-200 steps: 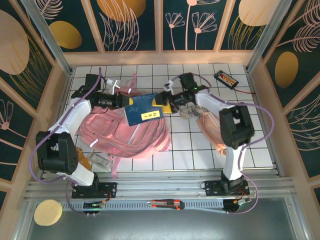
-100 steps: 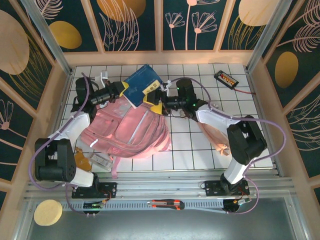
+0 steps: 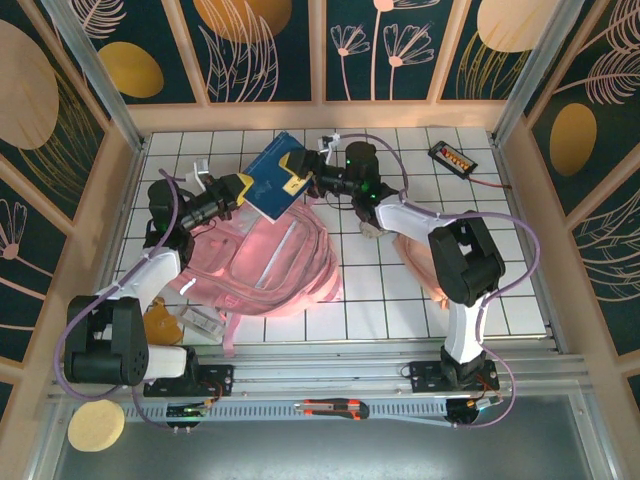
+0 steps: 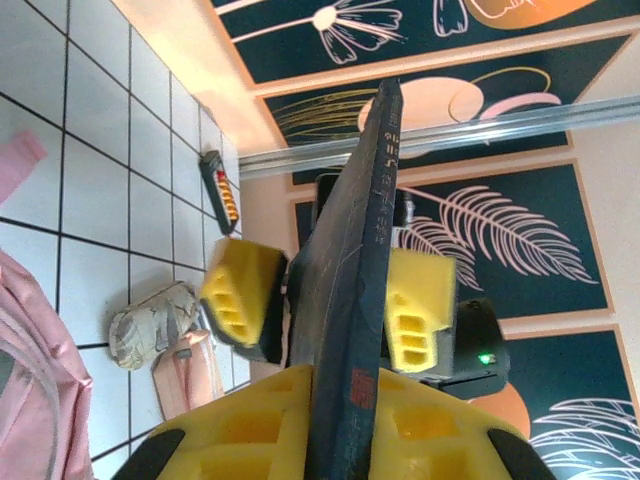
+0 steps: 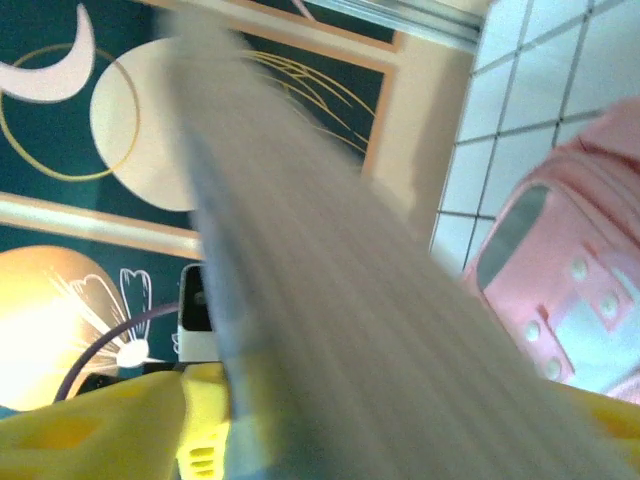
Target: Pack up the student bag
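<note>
Near the left arm's base, well back from the left claw (image 3: 243, 186), lie an orange object (image 3: 160, 322) and a clear packet (image 3: 205, 322). The left claw is pressed together on one edge of a blue book (image 3: 275, 173). Its yellow fingers (image 4: 240, 435) clamp both covers, so the book juts out from it edge-on, lifted off the white tiled table (image 3: 400, 310).

Under both claws lies the student bag (image 3: 270, 262), which reaches back toward the arm bases. It lies flat on the tiles with its front pockets up, and the book hangs above its far end.

Across the book from the left claw, the right claw (image 3: 304, 180) straddles the opposite edge, with one yellow finger (image 4: 238, 298) at each cover. Those fingers are not yet pressing the covers, just standing beside them. In the right wrist view the book's page edges (image 5: 330, 300) run up, blurred, from between that claw's fingers. A translucent pocket of the bag (image 5: 560, 260) shows off to the right.

To the right of the right claw, under its arm, sits a crumpled beige bundle (image 3: 373, 227). A slim pale-pink pouch (image 3: 425, 265) lies just beside it, toward the base. Farther right, well apart from the claw, a small black device (image 3: 450, 157) with orange markings rests at the table's far corner.
</note>
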Controlling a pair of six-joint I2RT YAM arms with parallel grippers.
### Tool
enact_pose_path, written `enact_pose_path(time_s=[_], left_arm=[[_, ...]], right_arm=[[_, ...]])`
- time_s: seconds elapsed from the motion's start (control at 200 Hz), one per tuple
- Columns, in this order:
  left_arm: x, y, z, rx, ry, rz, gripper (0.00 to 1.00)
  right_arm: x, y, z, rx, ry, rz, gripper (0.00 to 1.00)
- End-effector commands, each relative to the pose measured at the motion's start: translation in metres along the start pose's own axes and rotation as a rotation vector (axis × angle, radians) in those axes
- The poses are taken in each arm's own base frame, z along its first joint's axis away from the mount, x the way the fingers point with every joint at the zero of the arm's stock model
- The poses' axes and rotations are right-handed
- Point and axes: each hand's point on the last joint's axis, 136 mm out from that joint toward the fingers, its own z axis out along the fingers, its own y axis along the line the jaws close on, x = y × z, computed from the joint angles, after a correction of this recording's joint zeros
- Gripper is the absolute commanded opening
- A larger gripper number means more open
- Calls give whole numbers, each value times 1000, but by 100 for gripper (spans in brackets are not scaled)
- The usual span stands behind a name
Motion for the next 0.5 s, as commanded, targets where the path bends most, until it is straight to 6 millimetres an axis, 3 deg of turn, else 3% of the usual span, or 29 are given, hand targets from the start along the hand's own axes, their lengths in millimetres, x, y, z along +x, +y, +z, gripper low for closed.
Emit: enact_pose_path(time_s=[0.0,0.08,0.125,0.155,0.18,0.195,0.245,0.27,0.355,0.395,0.495], left_arm=[[11,-19,-3,42,34,52,0],[11,-18,-2,37,31,58,0],[11,-17,-1,28,41,71,0],[12,-16,-1,13,47,82,17],[12,-14,-1,-8,49,97,41],[12,-11,-2,-26,52,103,49],[15,-1,-4,-94,62,146,55],[16,7,-6,-134,65,167,59],[24,44,-14,-339,106,275,74],[34,63,-15,-455,149,343,81],[71,100,-6,-659,330,494,84]], right_arm=[[-13,24,-1,-61,-60,-58,52],[-11,24,-10,-45,-82,-58,17],[-12,22,-16,-26,-91,-60,6],[-13,20,-21,-8,-97,-65,0],[-15,18,-26,9,-104,-65,0],[-15,14,-29,27,-107,-63,0],[-11,10,-37,74,-107,-66,0],[-25,1,-53,113,-142,-64,0],[-37,-21,-92,284,-178,-72,0],[-41,-32,-113,394,-193,-86,0],[-47,-46,-161,578,-207,-106,0]])
